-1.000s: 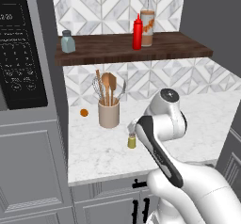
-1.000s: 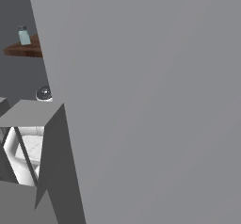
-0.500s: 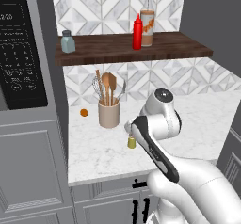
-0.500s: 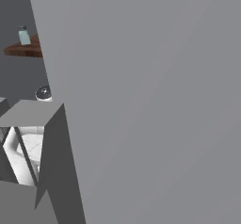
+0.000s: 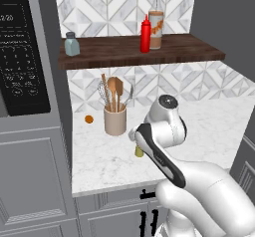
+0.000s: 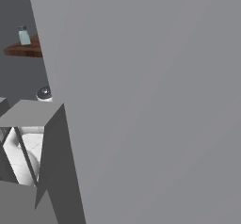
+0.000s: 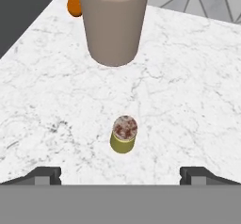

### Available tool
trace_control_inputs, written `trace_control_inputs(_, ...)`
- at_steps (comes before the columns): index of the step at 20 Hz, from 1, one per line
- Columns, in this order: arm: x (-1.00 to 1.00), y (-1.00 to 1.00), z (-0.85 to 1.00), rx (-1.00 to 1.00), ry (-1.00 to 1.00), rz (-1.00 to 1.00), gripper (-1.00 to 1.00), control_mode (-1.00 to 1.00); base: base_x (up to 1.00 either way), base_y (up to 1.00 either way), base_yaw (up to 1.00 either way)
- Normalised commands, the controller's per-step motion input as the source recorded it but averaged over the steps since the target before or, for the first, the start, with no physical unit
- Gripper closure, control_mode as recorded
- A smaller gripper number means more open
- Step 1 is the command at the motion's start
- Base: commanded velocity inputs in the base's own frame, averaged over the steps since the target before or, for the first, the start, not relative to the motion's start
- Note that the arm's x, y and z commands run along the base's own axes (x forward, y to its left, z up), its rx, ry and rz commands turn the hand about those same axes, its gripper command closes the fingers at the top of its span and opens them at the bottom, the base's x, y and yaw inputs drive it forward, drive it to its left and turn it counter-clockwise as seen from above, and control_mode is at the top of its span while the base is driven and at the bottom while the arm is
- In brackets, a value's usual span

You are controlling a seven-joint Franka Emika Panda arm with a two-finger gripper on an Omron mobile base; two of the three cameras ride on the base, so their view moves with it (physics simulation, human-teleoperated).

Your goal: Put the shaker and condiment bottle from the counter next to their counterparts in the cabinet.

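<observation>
The yellow-green shaker [image 7: 124, 134] stands upright on the white marble desk [image 7: 188, 100], a little below the middle of the hand view, with its speckled grey cap facing up. The hand [image 7: 120, 175] hangs above it with its jaws spread wide and nothing between them: the two dark fingertips [image 7: 44, 175] show at the lower left and lower right of that view, and the shaker sits between them but further up the frame, apart from both. Neither fingertip touches it.

In the left base view the shaker [image 5: 139, 152] peeks out at the centre of the frame, just beside the dark wrist of the white arm [image 5: 164, 131], which bends over it and covers only its top. A beige utensil holder [image 5: 115, 120] with wooden spoons and a whisk stands on the desk near the shaker, up and to the left of it; in the hand view the same holder [image 7: 114, 23] is at the top centre. A small orange ball [image 5: 89, 119] lies further left, close to the wall.

The red condiment bottle [image 5: 145, 34] is up on the dark wooden shelf [image 5: 109, 57] in the upper part of the left base view, just beside the tall clear bottle [image 5: 156, 22] with the orange label. The blue-grey shaker [image 5: 71, 45] stands well apart from them at the left end of the shelf. A black microwave [image 5: 22, 57] fills the upper left.
</observation>
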Motion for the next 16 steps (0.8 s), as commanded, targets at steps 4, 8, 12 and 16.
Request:
trace_control_inputs(4,0.08,0.00,-0.21,0.00,0.00,0.00,-1.00,-1.00,0.00,0.00,0.00)
trace_control_inputs(8,0.05,0.00,-0.24,0.00,0.00,0.00,-1.00,-1.00,0.00,0.00,0.00)
trace_control_inputs(12,0.08,0.00,-0.26,0.00,0.00,0.00,-1.00,-1.00,0.00,0.00,0.00)
trace_control_inputs(16,0.09,0.00,-0.29,0.00,0.00,0.00,-1.00,-1.00,0.00,0.00,0.00)
